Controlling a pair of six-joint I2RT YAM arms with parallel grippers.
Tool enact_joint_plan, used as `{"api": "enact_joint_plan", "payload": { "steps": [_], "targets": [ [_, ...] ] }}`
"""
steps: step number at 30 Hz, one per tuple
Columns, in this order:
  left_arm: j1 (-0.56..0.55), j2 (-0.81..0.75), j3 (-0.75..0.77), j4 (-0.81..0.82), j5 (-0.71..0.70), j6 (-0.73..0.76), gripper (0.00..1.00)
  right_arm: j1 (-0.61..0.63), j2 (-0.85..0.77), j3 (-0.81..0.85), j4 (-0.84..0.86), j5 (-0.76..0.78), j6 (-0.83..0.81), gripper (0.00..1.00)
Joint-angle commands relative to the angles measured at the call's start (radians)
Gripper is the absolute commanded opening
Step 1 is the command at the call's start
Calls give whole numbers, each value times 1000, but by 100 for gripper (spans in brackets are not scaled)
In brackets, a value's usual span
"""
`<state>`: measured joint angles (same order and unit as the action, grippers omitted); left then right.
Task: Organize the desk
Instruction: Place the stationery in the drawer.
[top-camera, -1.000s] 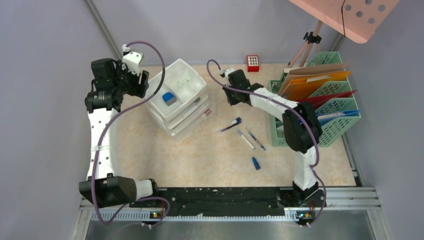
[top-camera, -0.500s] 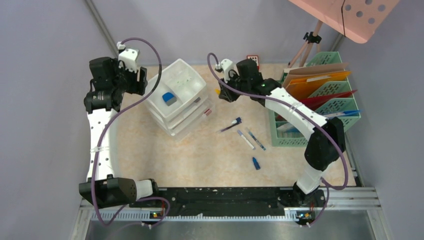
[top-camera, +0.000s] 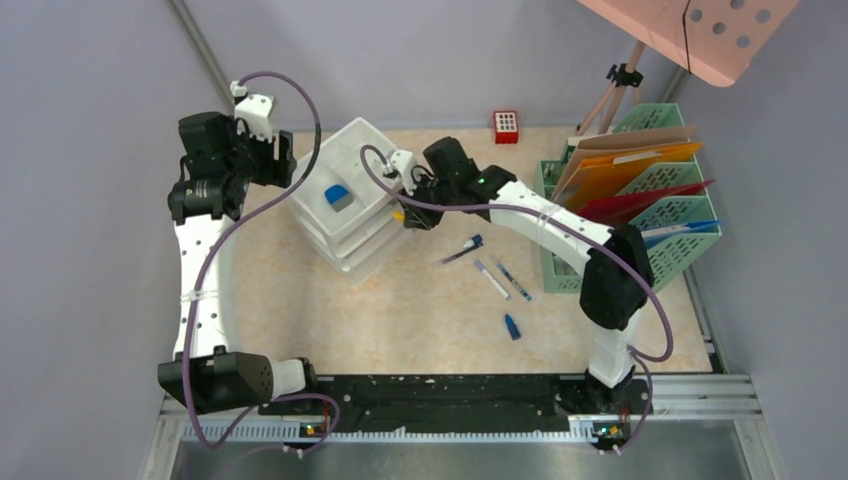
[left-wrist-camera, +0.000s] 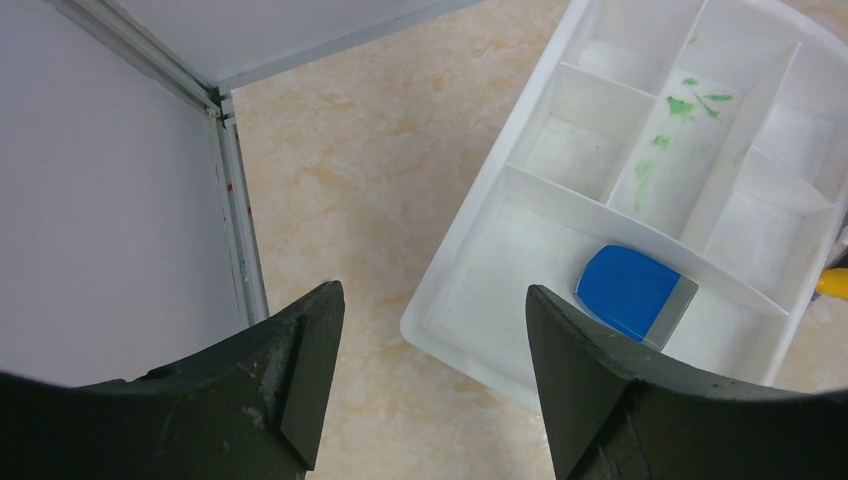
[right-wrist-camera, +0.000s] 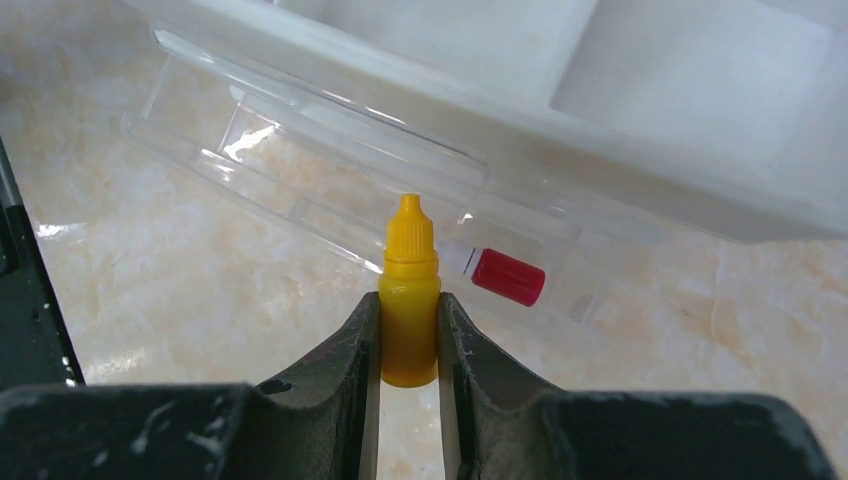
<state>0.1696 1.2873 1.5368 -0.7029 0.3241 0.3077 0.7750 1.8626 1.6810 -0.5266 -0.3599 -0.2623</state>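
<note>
The beige marble desk (top-camera: 400, 310) holds a white drawer unit (top-camera: 355, 195) with a blue and grey eraser (top-camera: 338, 197) in its top tray. My right gripper (top-camera: 405, 215) is shut on a small yellow dropper bottle (right-wrist-camera: 408, 295) and holds it beside the unit's right side, over an open clear drawer (right-wrist-camera: 330, 200) with a red-capped item (right-wrist-camera: 508, 277) in it. My left gripper (left-wrist-camera: 430, 330) is open and empty above the unit's left edge (left-wrist-camera: 470, 240); the eraser (left-wrist-camera: 632, 293) shows there too. Pens (top-camera: 500, 277) and a blue cap (top-camera: 512, 326) lie mid-desk.
A green mesh file rack (top-camera: 650, 210) with coloured folders stands at the right. A red block with holes (top-camera: 506, 127) sits at the back wall. A pink perforated board on a stand (top-camera: 690, 30) hangs over the back right corner. Grey walls close in the desk.
My right arm has swung left from the back middle of the desk to the drawer unit's right side, carrying the yellow bottle. The left arm has barely moved.
</note>
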Motion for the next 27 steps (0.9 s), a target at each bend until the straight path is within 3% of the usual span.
{"api": "enact_joint_plan", "payload": {
  "steps": [1, 22, 27],
  "targets": [
    [5, -29, 11, 32, 15, -6, 72, 43, 37, 87, -22, 45, -64, 10],
    [5, -34, 9, 24, 21, 23, 73, 95, 156, 180, -68, 162, -271, 20],
    [5, -33, 11, 22, 18, 27, 73, 96, 156, 180, -60, 179, -275, 29]
  ]
}}
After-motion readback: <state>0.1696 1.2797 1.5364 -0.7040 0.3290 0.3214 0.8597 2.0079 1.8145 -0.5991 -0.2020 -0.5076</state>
